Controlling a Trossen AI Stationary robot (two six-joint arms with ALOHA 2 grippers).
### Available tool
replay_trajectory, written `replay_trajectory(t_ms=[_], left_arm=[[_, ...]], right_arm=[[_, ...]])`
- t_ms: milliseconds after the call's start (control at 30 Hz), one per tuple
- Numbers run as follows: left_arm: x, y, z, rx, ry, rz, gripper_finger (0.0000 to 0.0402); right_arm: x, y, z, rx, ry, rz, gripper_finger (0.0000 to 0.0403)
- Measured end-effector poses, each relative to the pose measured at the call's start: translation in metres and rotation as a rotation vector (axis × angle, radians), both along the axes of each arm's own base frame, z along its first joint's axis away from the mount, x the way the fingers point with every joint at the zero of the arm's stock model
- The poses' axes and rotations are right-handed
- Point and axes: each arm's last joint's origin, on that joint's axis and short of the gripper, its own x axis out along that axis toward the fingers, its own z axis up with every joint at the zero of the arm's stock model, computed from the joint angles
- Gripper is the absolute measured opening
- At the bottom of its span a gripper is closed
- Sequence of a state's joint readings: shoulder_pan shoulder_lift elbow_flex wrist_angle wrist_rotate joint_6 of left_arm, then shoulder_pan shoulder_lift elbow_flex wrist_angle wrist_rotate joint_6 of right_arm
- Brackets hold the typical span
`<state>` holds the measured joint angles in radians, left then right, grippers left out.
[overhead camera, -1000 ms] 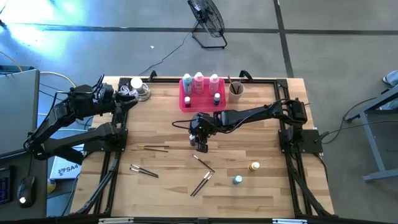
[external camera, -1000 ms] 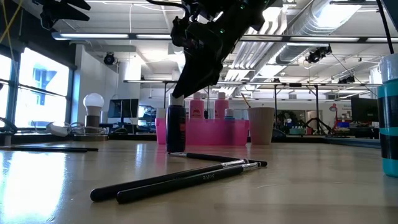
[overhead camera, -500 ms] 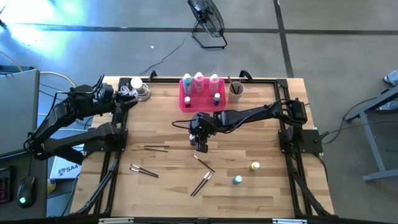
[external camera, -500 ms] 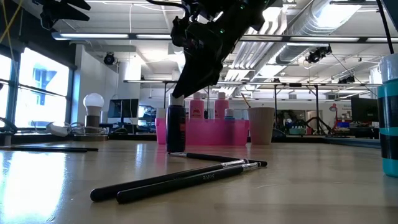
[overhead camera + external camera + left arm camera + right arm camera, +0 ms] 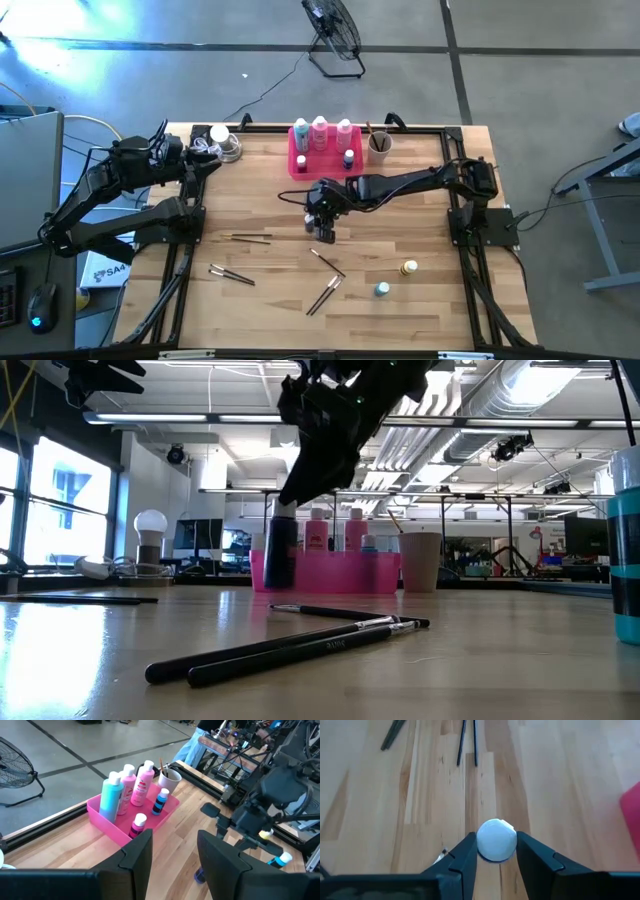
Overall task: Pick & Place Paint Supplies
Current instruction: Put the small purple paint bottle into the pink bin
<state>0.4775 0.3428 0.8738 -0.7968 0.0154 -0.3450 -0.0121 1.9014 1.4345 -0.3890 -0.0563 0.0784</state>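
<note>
right gripper (image 5: 496, 851) — fingers closed on small dark bottle (image 5: 281, 552), raised off table (image 5: 420, 210) | left gripper (image 5: 172, 852) — fingers apart, empty

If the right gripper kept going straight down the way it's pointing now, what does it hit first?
Bare table top, most likely. The right gripper points down, shut on the small dark bottle, now lifted. Below its white cap only wood shows; the paintbrushes lie off to the side.
</note>
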Motion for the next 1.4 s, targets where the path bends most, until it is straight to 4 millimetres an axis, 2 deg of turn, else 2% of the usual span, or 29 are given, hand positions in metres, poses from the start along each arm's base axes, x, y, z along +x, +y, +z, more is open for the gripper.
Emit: replay_trajectory(t_ms=[133, 333, 500, 667, 967, 1233, 1400], left_arm=[[0.0, 0.0, 0.0, 0.0, 0.0, 0.0, 0.0152], [0.0, 0.0, 0.0, 0.0, 0.001, 0.0, 0.0152], [0.0, 0.0, 0.0, -0.001, 0.0, 0.0, 0.0152], [0.0, 0.0, 0.0, -0.001, 0.0, 0.0, 0.0152], [0.0, 0.0, 0.0, 0.017, 0.009, -0.005, 0.0152], [0.0, 0.0, 0.0, 0.025, 0.013, 0.002, 0.0152], [0.0, 0.001, 0.0, 0.03, 0.016, 0.025, 0.0152]], right_arm=[[-0.005, -0.008, 0.015, -0.006, -0.036, -0.021, 0.0113], [-0.02, -0.026, 0.05, -0.042, -0.125, -0.101, 0.0116], [-0.038, -0.045, 0.082, -0.101, -0.212, -0.196, 0.0111], [-0.053, -0.067, 0.101, -0.135, -0.253, -0.288, 0.0114], [-0.064, -0.105, 0.103, -0.123, -0.259, -0.38, 0.0113], [-0.072, -0.128, 0.102, -0.132, -0.253, -0.446, 0.011], [-0.067, -0.14, 0.089, -0.096, -0.226, -0.449, 0.0113]])
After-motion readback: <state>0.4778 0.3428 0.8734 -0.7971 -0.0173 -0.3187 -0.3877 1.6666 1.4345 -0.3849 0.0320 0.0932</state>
